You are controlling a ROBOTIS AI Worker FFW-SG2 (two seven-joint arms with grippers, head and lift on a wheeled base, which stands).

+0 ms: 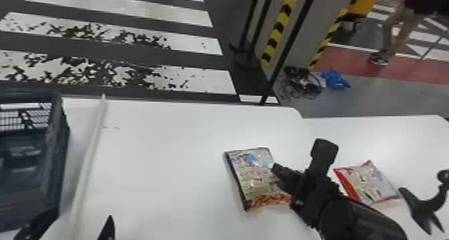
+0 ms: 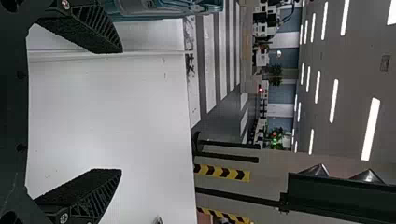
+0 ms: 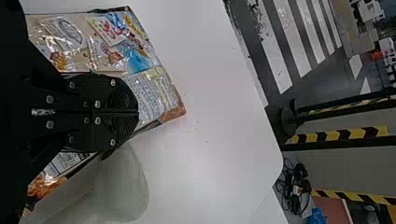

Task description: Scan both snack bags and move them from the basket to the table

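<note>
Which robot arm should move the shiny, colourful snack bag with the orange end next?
Probably the right: its black end effector is right at that bag. The left end effector is farther away, beside the dark grey plastic basket.

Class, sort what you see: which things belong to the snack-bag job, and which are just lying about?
Part of the job:
- orange-ended snack bag, by the right gripper
- red-edged snack bag
- dark basket
- white table

Just lying about:
- tangled cables on the floor
- blue bundle beside them

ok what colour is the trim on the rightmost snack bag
Red trim, clearest in the head view.
</note>
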